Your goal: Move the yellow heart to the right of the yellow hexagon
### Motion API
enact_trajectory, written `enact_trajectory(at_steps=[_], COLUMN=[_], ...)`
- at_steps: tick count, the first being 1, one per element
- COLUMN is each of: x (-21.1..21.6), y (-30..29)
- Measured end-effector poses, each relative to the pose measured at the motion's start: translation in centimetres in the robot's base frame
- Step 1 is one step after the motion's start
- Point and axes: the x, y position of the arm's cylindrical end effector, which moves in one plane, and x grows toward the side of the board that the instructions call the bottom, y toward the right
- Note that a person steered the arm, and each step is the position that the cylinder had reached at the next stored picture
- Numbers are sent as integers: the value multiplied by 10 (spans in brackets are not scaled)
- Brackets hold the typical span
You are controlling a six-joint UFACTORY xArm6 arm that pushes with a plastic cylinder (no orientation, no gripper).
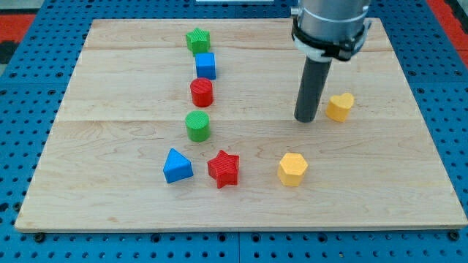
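Our tip [306, 119], a bare rod holding nothing, sits just left of the yellow heart [339, 107]. The yellow hexagon [292, 169] lies below-left of the heart. The heart looks light, rigid and slidy; we'd push on its top edge.

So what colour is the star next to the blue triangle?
Red. The star shows clearly in the camera view, just to the right of the blue triangle.

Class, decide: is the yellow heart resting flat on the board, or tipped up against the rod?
Flat. The yellow heart shows its whole top face and sits level on the board, just to the view's right of my tip; whether they touch, cannot tell.
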Motion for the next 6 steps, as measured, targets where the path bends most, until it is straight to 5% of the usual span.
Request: enact_trajectory(at_steps=[1, 2, 3, 4, 5, 6], x=[-38, 40, 41, -21, 21, 86], y=[11, 77, 89, 85, 156, 153])
